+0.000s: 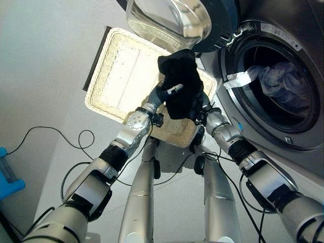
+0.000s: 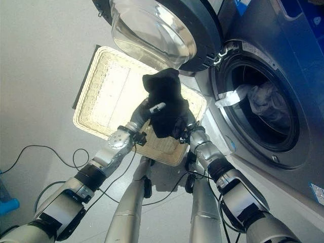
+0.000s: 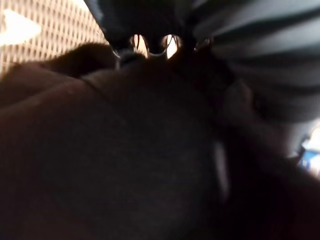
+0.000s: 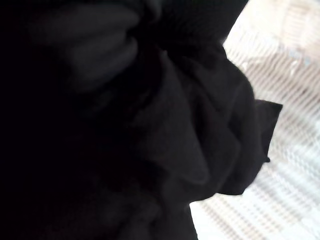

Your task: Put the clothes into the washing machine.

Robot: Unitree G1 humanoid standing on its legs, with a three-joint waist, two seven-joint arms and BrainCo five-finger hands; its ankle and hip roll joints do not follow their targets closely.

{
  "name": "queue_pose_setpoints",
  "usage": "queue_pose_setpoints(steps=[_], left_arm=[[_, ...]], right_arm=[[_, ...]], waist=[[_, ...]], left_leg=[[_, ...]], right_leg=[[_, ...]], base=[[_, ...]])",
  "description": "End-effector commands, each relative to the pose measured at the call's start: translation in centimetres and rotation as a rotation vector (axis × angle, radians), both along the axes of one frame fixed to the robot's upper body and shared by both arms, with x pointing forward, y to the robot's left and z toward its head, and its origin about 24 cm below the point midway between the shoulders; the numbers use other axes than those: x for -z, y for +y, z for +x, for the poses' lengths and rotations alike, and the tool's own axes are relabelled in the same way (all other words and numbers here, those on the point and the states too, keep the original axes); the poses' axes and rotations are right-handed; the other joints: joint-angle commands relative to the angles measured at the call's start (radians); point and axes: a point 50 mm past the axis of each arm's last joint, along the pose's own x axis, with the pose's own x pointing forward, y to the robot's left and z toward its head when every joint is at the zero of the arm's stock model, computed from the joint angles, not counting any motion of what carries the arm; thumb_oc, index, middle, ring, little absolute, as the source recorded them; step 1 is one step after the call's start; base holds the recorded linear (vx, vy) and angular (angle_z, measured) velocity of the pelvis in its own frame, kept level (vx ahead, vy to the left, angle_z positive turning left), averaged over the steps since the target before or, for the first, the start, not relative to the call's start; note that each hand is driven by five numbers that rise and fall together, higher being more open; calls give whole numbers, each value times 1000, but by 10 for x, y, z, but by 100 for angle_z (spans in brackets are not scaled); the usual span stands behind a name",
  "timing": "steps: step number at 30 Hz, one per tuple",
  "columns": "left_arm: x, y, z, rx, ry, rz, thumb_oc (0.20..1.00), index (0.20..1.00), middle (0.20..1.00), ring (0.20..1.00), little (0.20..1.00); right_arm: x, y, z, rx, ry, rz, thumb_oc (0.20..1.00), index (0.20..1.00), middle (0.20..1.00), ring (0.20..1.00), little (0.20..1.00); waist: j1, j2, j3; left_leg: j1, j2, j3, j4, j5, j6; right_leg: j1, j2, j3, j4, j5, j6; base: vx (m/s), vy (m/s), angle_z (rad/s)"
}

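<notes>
A black garment [image 1: 179,83] is held up between the two robot hands, above the near right corner of a pale wicker basket [image 1: 119,71] that lies flat on the grey floor [image 1: 45,66]. The left robot hand [image 1: 163,93] is pressed against the left side of the cloth, with one silver finger laid across its front; the fingers are partly spread and opening, and in the left wrist view the dark cloth [image 3: 125,160] is seen bunched right against the hand, with basket weave visible past it. The right robot hand [image 1: 202,109] is set against the lower right edge of the garment, but its fingers are hidden behind the cloth, so it cannot be told whether they are closed on it; in the right wrist view folds of the black cloth [image 4: 200,125] are seen hanging over the basket's weave. To the right, the washing machine [image 1: 298,35] is seen with its round drum opening [image 1: 276,86] uncovered, and light-coloured clothes [image 1: 281,81] are already lying inside, toward the back of the drum. The glass door [image 1: 169,20] is swung fully open, above the far edge of the basket and just above the top of the garment. Between the garment's right edge and the drum's rim a narrow stretch of the machine's front panel is left unobstructed. The basket's left side is bordered by open floor.
</notes>
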Motion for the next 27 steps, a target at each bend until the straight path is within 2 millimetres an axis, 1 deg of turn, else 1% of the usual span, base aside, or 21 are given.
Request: queue_pose_setpoints(steps=[1, 2, 6, 7, 8, 10, 11, 13, 16, 19, 21, 22, 25, 26, 27], left_arm=[[-11, -31, -14, 103, -91, 14, 1000, 1000, 1000, 1000, 1000], [-8, -27, -14, 85, -96, 41, 1000, 1000, 1000, 1000, 1000], [-4, -21, -13, 63, -102, 78, 1000, 1000, 1000, 1000, 1000], [-4, -21, -13, 63, -102, 78, 1000, 1000, 1000, 1000, 1000], [-2, -19, -11, 53, -101, 96, 1000, 1000, 1000, 1000, 1000], [-1, -18, -11, 47, -104, 108, 1000, 1000, 1000, 1000, 1000], [1, -16, -9, 38, -106, 130, 1000, 1000, 1000, 1000, 1000], [0, -15, -9, 29, -114, 142, 1000, 1000, 1000, 1000, 1000], [-1, -15, -8, 17, -125, 145, 1000, 1000, 1000, 1000, 1000], [-3, -14, -6, 12, -132, 133, 1000, 1000, 1000, 1000, 1000], [-4, -13, -6, 9, -134, 125, 1000, 1000, 1000, 1000, 1000], [-4, -12, -5, 4, -135, 116, 1000, 1000, 1000, 1000, 1000], [-4, -10, -4, -1, -134, 107, 1000, 1000, 1000, 1000, 1000], [-4, -9, -4, -3, -133, 103, 1000, 1000, 1000, 1000, 1000], [-4, -9, -4, -3, -133, 102, 1000, 1000, 1000, 1000, 1000]], right_arm=[[-55, 17, -5, -73, -244, 123, 200, 200, 200, 200, 200], [-52, 6, -7, -46, -250, 159, 200, 200, 200, 200, 200], [-50, -8, -9, -25, -266, 205, 200, 200, 200, 200, 200], [-50, -8, -9, -25, -266, 205, 200, 200, 200, 200, 200], [-49, -14, -11, -15, -278, 244, 200, 200, 200, 200, 200], [-49, -17, -11, -16, -284, 270, 200, 200, 200, 200, 200], [-51, -22, -14, -20, -315, 342, 200, 200, 200, 200, 200], [-53, -25, -16, -17, -340, 391, 200, 200, 200, 200, 200], [-53, -27, -17, 2, -353, 411, 200, 200, 200, 200, 200], [-51, -36, -17, 43, -365, 471, 200, 200, 200, 200, 200], [-50, -43, -16, 70, -374, 531, 200, 200, 200, 200, 200], [-48, -55, -14, 105, -379, 635, 200, 200, 200, 200, 200], [-44, -69, -12, 149, -382, 761, 200, 200, 200, 200, 200], [-42, -77, -10, 164, -374, 836, 200, 200, 200, 200, 200], [-41, -79, -10, 170, -373, 856, 200, 200, 200, 200, 200]], waist=[[-8, 51, 3], [-14, 48, 3], [-22, 43, 3], [-21, 43, 3], [-25, 40, 3], [-27, 38, 3], [-33, 33, 3], [-38, 31, 3], [-45, 28, 3], [-50, 29, 3], [-52, 31, 3], [-54, 36, 3], [-55, 42, 3], [-54, 46, 3], [-54, 47, 3]], left_leg=[[10, -62, 70, 91, -111, -5], [14, -57, 76, 90, -114, -5], [19, -50, 88, 86, -117, -5], [19, -50, 88, 85, -117, -5], [23, -46, 94, 84, -119, -5], [25, -44, 97, 82, -120, -6], [29, -41, 102, 79, -122, -6], [34, -39, 106, 76, -123, -7], [38, -36, 110, 75, -125, -8], [46, -32, 117, 71, -127, -9], [50, -30, 121, 70, -128, -10], [57, -28, 126, 71, -133, -12], [62, -29, 128, 69, -135, -12], [66, -30, 130, 67, -137, -13], [67, -30, 130, 67, -137, -13]], right_leg=[[39, 47, -17, -85, 98, 106], [41, 49, -13, -84, 97, 109], [39, 52, -7, -84, 98, 112], [39, 52, -7, -84, 98, 112], [41, 53, -5, -85, 97, 114], [43, 54, -4, -85, 97, 114], [43, 58, 2, -85, 97, 116], [45, 61, 6, -86, 97, 118], [47, 64, 11, -87, 97, 118], [52, 68, 16, -91, 97, 119], [56, 69, 19, -93, 95, 118], [60, 72, 22, -90, 92, 118], [64, 74, 24, -93, 90, 117], [69, 75, 26, -95, 89, 116], [69, 76, 27, -95, 89, 116]], base=[[4, 30, -6], [4, 35, -4], [5, 27, -11], [2, 12, -14], [0, 8, -13], [-3, 7, -9], [0, 0, 0], [-5, 4, -2], [-9, 11, -12], [-10, 12, -15], [-9, 20, -5], [0, 0, 0], [-7, 28, -6], [-2, 19, -10], [1, 24, -19]])
